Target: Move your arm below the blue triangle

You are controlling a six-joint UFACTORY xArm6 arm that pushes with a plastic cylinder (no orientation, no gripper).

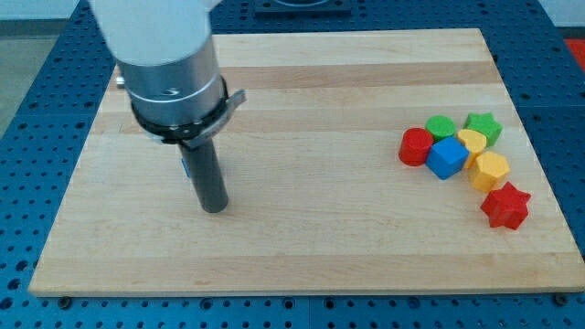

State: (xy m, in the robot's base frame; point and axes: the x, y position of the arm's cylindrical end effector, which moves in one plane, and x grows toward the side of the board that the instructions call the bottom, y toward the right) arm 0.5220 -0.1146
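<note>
Camera view shows my tip (214, 208) at the frame's left-centre on the wooden tabletop (302, 247), already just below a sliver of blue triangle block (184, 167) mostly hidden behind the rod; there is no pincer.

Dark rod's tip (214, 208) on the wooden board (302, 247) at the view's left, small blue piece (184, 167) just behind the rod, cluster of blocks well apart at the view's right: red cylinder (415, 146) leftmost, blue cube (447, 157) beside it, green cylinder (442, 126) and green star (483, 127) above, yellow heart (473, 141) between, yellow hexagon (489, 170) below, red star (505, 206) lowest.
</note>
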